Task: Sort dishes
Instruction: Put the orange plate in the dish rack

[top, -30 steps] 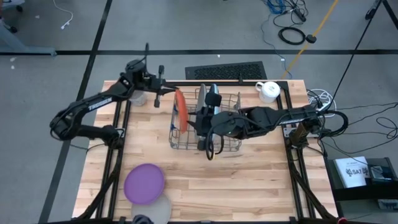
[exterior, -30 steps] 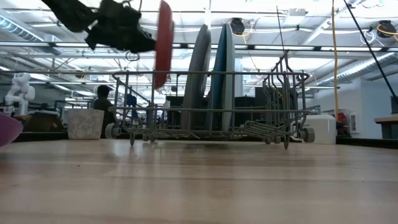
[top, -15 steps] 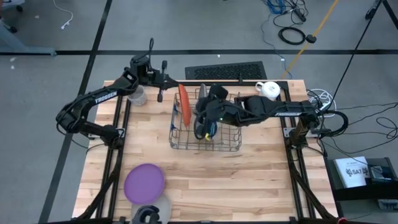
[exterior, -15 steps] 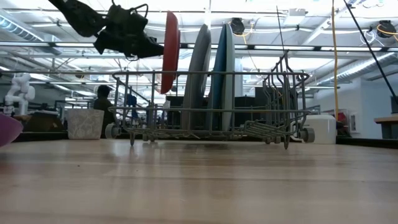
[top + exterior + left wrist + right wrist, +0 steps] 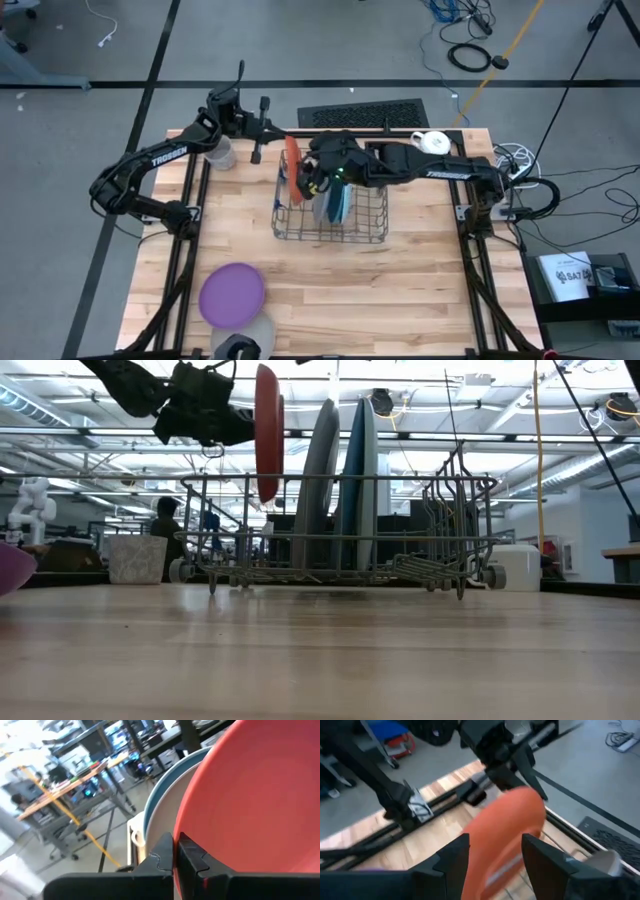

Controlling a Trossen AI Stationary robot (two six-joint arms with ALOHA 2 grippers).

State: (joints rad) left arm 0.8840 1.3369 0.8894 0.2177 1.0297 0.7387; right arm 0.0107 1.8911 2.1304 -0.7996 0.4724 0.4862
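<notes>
Since a second ago the right end effector (image 5: pixel 305 180), fingers spread, has swung toward the stiff, light orange plate (image 5: pixel 267 430), rim-pinched at nine o'clock by the left end effector (image 5: pixel 278 132).

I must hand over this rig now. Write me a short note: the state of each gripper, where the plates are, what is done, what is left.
Left gripper: shut on the orange plate, held upright above the left end of the rack.
Right gripper: open, over the rack, facing the orange plate.
Done: a grey plate and a blue plate stand in the rack.
Left: slot the orange plate; then the purple plate and the whitish plate, both flat at the table's front left.
</notes>
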